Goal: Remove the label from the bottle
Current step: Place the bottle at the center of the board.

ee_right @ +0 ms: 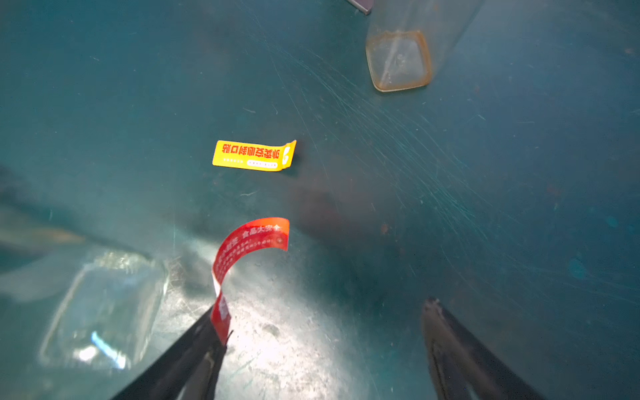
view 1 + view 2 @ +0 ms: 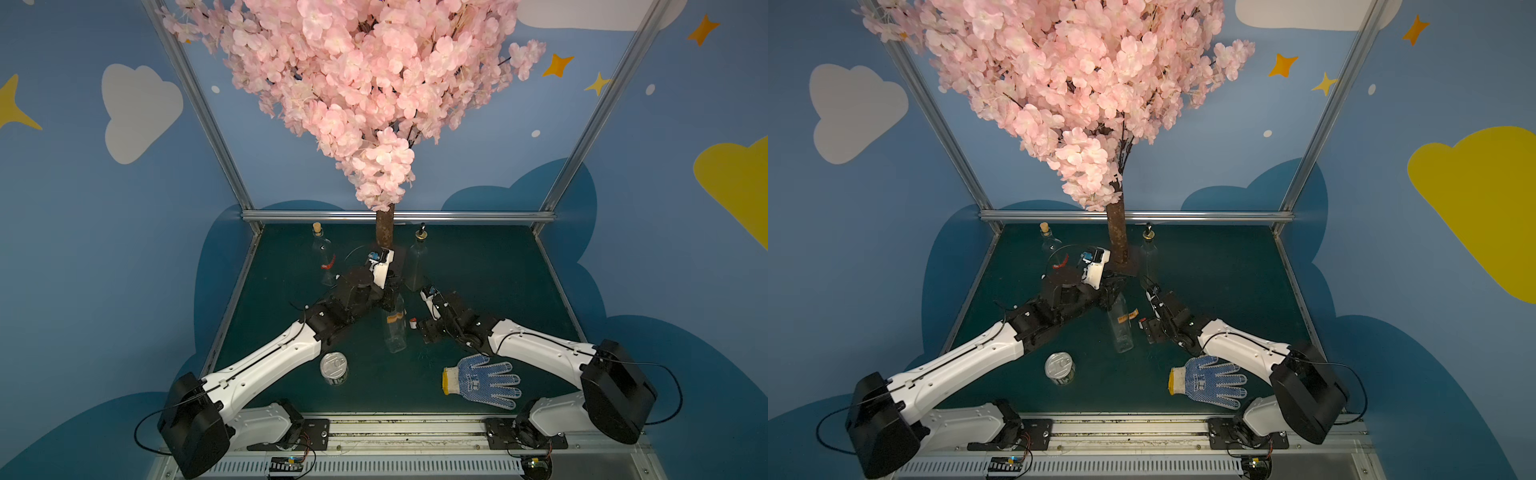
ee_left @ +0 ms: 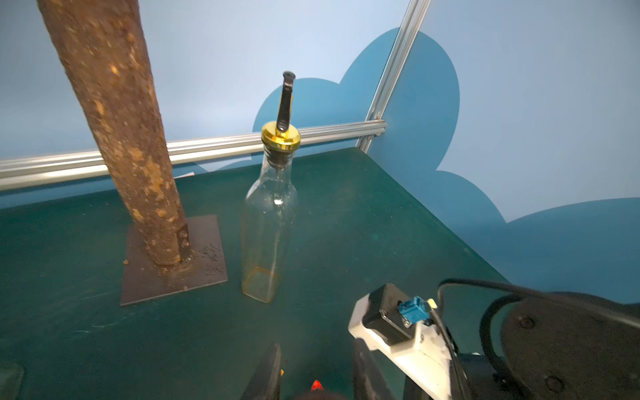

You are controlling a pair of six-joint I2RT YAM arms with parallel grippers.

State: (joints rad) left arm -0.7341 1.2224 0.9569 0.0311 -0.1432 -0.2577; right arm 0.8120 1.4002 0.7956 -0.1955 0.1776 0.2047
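A tin can [image 2: 333, 368] is seen standing on the worktop [image 2: 478, 270] at the left. The left claw [image 2: 390, 300] is clamped narrowly on the neck of the clear bottle [image 2: 395, 332], which is held near the middle, apparently tilted with its base down toward the worktop. Just to its right, a red label [image 1: 242, 249] is stuck to one finger of the right claw [image 1: 322, 306], whose jaws are spread wide. A yellow label [image 1: 254, 156] is laid flat on the worktop nearby. A dotted glove [image 2: 482, 380] is laid at the right.
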